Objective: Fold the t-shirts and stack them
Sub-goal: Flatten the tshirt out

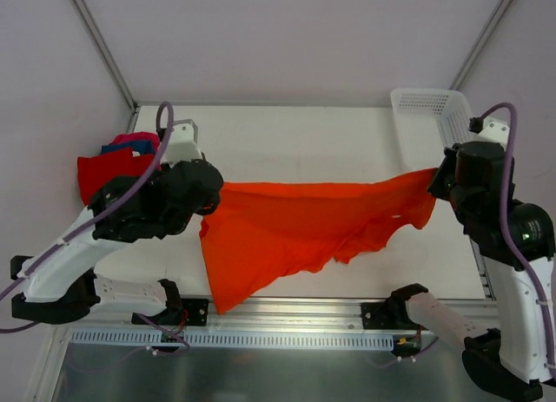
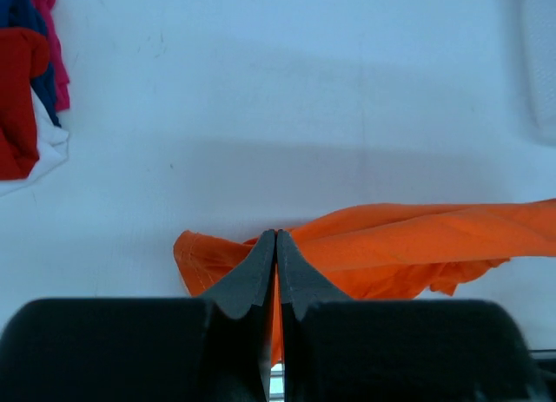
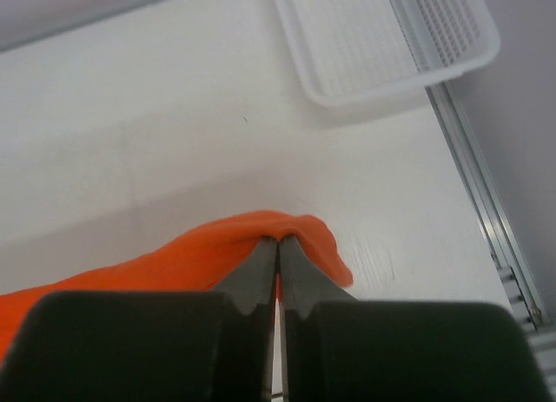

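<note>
Orange t-shirt (image 1: 304,228): one item, unfolded, stretched between the two arms over the middle of the surface (image 1: 304,137). Its upper edge ran taut from side to side, and its lower part sagged in loose wrinkles toward the near edge. Left gripper (image 2: 276,237): closed on the shirt's left end, with cloth pinched between the jaws. Right gripper (image 3: 279,241): closed on the shirt's right end, with a bunch of orange cloth clamped at the tips. Pile of t-shirts (image 1: 117,163): red, blue, magenta-pink and white pieces, layered at the far left of the surface, well apart from the orange shirt. How neatly they were folded could not be told. White mesh basket (image 1: 430,115): at the far right corner, just beyond the right arm, with no cloth showing in the part in view. Progress, as judged: the left-hand pile was probably the stack of finished shirts. The orange shirt was at the spreading step, with no fold made in it. Laying it flat, folding it and setting it on the pile were all outstanding, and it was possibly the last item.
</note>
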Motion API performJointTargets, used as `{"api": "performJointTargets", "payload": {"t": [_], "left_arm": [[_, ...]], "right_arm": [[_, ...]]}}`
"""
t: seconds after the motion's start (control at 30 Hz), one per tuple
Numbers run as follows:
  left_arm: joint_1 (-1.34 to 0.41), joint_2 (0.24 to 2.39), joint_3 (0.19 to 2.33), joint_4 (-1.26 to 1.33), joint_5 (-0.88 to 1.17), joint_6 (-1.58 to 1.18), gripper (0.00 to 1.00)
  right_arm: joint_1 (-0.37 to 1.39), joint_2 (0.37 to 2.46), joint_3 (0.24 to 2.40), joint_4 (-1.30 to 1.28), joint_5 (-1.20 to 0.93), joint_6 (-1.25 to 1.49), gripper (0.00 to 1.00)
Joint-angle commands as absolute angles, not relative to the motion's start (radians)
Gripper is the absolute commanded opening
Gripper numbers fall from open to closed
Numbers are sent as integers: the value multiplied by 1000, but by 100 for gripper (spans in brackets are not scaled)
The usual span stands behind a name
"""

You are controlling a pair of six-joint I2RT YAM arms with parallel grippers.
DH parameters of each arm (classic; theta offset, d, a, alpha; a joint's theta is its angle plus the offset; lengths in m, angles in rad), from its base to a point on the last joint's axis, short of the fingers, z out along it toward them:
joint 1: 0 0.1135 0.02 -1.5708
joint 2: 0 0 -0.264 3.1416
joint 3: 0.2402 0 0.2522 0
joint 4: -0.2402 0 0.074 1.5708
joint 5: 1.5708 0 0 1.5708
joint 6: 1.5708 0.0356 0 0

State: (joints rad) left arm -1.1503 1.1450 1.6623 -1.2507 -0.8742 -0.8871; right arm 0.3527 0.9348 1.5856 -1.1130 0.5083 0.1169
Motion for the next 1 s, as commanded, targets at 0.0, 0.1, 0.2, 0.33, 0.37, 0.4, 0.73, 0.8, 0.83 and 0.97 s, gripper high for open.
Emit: {"api": "performJointTargets", "payload": {"t": [0.0, 0.1, 0.2, 0.33, 0.37, 0.4, 0.73, 0.8, 0.83, 0.97], "left_arm": [[-1150, 1141, 1794, -1287, -911, -737, 0], [-1160, 1169, 1974, -1287, -896, -640, 0], [-1161, 1184, 2127, -1285, -850, -577, 0], [-1163, 1189, 2264, -1258, -767, -512, 0], [-1163, 1177, 2270, -1220, -743, -483, 0], [-1163, 1167, 2276, -1200, -717, -473, 0], [-1163, 1066, 2365, -1074, -459, -413, 0], [-1163, 1055, 2384, -1060, -431, -414, 0], [-1163, 1040, 2384, -1052, -420, -414, 0], [-1161, 1017, 2384, -1016, -354, -416, 0]], "right_arm": [[357, 930, 1707, -1098, 399, 41, 0], [357, 963, 1845, -1117, 361, 25, 1], [356, 1002, 1994, -1127, 292, 11, 1], [356, 1038, 2167, -1129, 223, 9, 1], [357, 1046, 2236, -1131, 216, -21, 1], [356, 1057, 2267, -1129, 201, -25, 1], [356, 1017, 2373, -985, 17, -3, 1], [357, 1006, 2393, -963, 11, -2, 0], [359, 999, 2405, -948, -9, -3, 1], [368, 982, 2447, -931, -12, -3, 0]]}}
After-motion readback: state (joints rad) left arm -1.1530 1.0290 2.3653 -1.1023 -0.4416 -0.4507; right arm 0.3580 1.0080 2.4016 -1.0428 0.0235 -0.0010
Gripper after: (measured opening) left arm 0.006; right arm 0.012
